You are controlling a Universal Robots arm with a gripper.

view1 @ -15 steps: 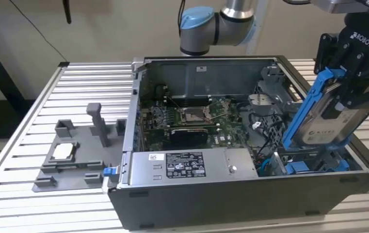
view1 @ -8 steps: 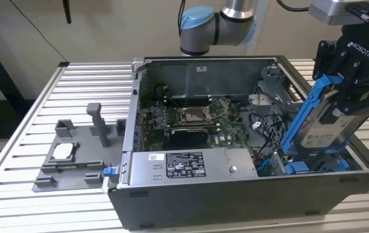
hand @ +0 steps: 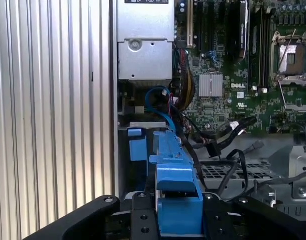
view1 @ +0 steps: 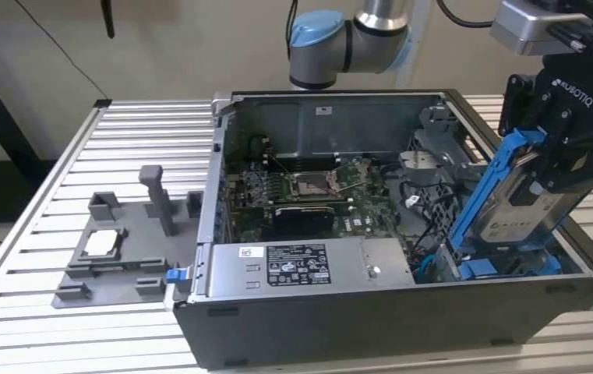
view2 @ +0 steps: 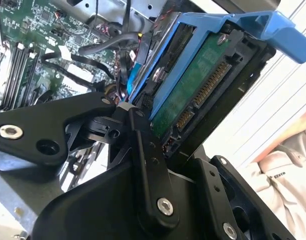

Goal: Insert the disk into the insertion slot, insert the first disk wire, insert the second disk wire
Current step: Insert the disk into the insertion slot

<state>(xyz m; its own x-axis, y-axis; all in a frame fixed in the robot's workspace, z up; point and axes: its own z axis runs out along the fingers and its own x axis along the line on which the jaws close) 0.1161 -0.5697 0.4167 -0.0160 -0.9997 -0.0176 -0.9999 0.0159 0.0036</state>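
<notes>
While the gripper [view1: 558,175] clamps the disk [view1: 514,214] by its blue carrier, the disk stands steeply tilted at the exterior view's right, its lower end inside the computer case [view1: 379,327].

- Worktop [view1: 150,125]: silver metal surface of parallel ribbed slats, level, reaching well beyond the gripper [view1: 566,167] on the exterior view's left.
- Computer case [view1: 379,319]: dark grey, lying on its side with the open face up, resting directly on the slats. It sits under the gripper, which hangs over the case's end on the exterior view's right.
- Fixture plate [view1: 109,269]: flat, grey, lying on the slats just beside the case, on the side away from the gripper and well apart from it.
- On the plate: several grey upright posts [view1: 156,195] and a small square silver part [view1: 102,243].
- In the first wrist view, bare slats run alongside the case's outer wall.
</notes>
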